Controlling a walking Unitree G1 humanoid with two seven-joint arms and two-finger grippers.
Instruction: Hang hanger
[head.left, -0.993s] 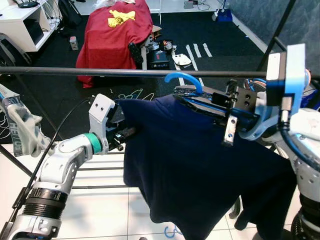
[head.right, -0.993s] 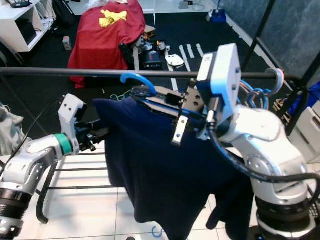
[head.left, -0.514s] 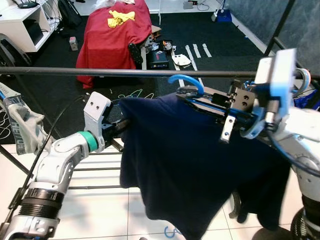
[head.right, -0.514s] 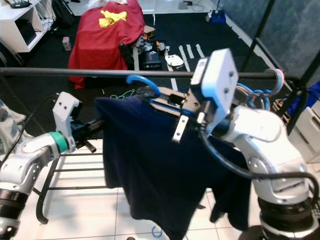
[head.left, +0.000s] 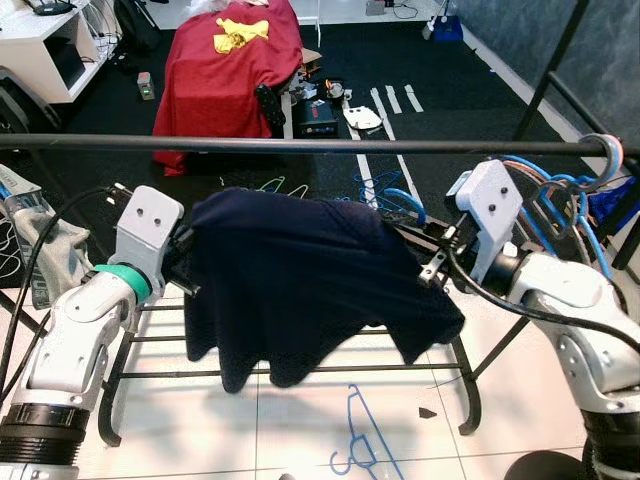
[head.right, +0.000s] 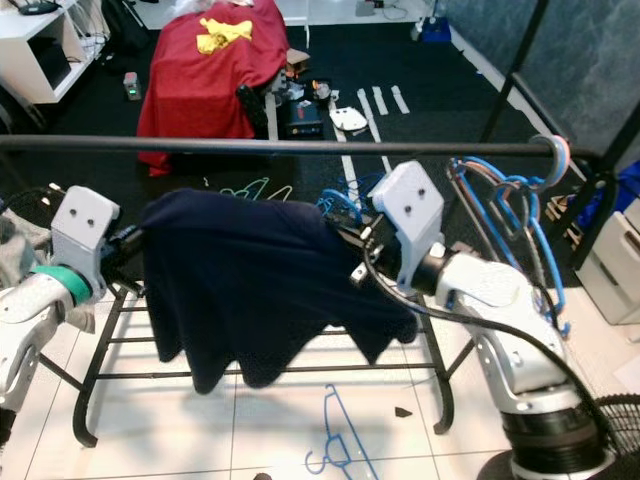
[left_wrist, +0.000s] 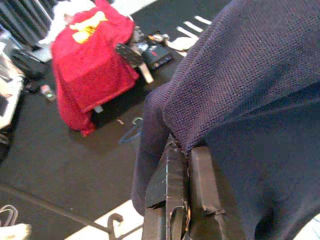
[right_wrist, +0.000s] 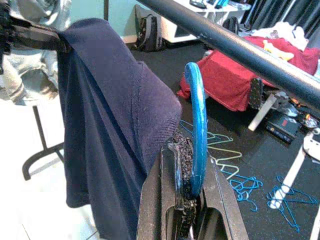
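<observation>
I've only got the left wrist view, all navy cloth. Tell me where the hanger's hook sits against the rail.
Observer: The blue hanger hook stands up from the shut jaws of the right gripper, below the black rail and not yet over it.
Operator: Report what already hangs on that rail.
Observer: A bunch of blue hangers crowds the rail's right end, beyond the right gripper.
Operator: Check the floor under the garment.
Observer: A loose blue hanger lies on the white tiles beneath the navy shirt.
</observation>
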